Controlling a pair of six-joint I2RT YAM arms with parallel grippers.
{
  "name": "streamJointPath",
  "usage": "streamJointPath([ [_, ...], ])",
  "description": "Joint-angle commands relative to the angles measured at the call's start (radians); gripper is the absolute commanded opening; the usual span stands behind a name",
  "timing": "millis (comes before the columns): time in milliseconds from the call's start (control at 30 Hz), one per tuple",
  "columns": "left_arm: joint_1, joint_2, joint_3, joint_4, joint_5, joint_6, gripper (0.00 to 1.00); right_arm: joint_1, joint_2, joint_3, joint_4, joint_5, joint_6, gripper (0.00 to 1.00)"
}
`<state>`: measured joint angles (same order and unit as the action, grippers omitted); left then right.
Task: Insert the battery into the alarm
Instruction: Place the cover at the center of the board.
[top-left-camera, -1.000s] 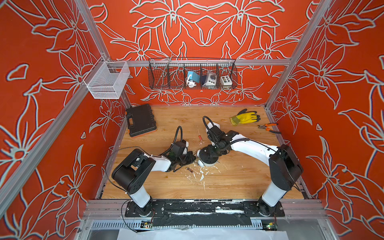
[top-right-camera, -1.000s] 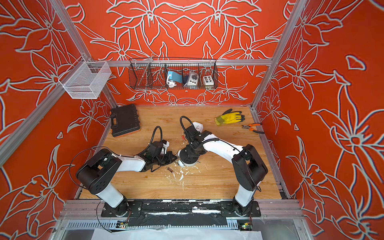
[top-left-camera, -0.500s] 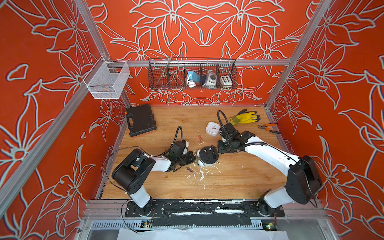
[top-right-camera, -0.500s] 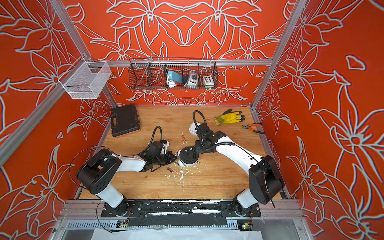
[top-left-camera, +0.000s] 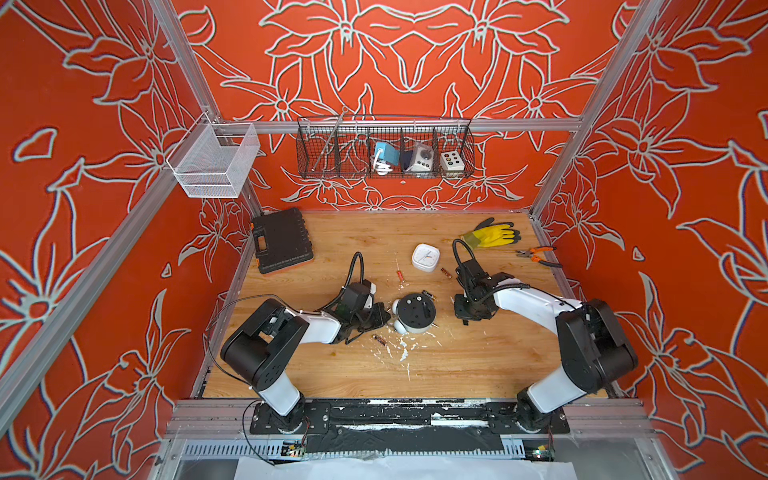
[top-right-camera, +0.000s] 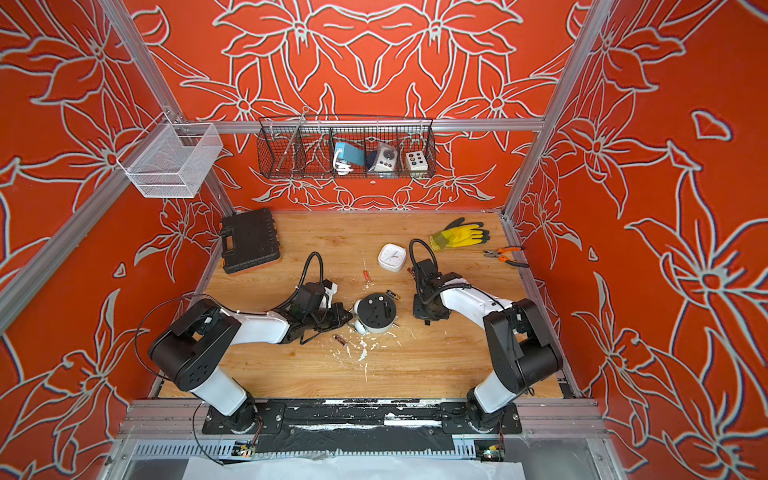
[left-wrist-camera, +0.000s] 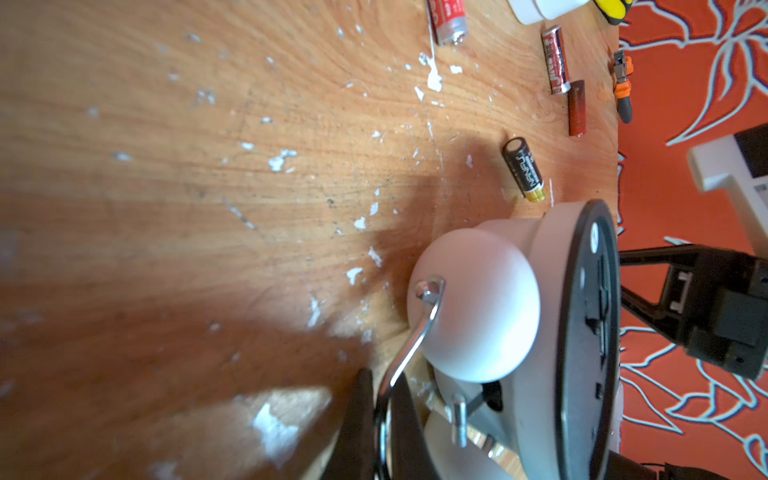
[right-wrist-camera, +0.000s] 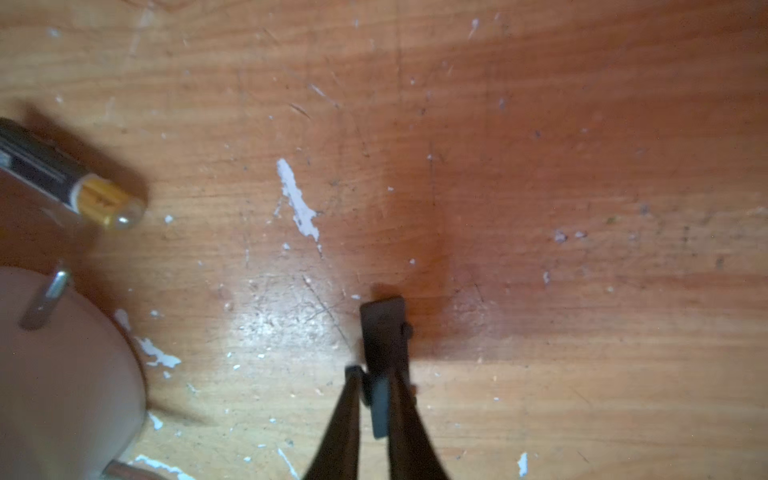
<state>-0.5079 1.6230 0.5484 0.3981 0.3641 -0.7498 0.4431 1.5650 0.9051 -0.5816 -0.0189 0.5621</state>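
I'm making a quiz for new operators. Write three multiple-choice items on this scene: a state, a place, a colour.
1. The left gripper is: A open; B shut on the round alarm's wire handle; C out of view.
2. The yellow glove lies: A on the round alarm; B on the table near the pliers; C in the left gripper.
3. The square clock is: A white; B blue; C black.
B, its jaws pinch the wire; B, both lie in the far right corner; A, its casing is white.
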Motion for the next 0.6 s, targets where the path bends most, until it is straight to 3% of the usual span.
streamJointPath([
  [0, 0.024, -0.024, -0.022, -0.048, -0.004, 0.028, 0.0, -0.001, -0.058, 0.007, 0.014, 0.038, -0.02, 0.33],
  [200, 0.077, -0.051, -0.035, -0.07, 0.001, 0.052, 0.0, 0.003, -0.068, 0.059, 0.014, -0.005, -0.062, 0.45],
  [500, 0.155, -0.093, -0.054, -0.099, -0.004, 0.081, 0.0, 0.019, 0.028, 0.162, 0.054, -0.094, -0.129, 0.47],
  [567, 0.157, -0.099, -0.06, -0.094, -0.007, 0.08, 0.09, 0.022, 0.053, 0.19, 0.048, -0.095, -0.149, 0.48],
])
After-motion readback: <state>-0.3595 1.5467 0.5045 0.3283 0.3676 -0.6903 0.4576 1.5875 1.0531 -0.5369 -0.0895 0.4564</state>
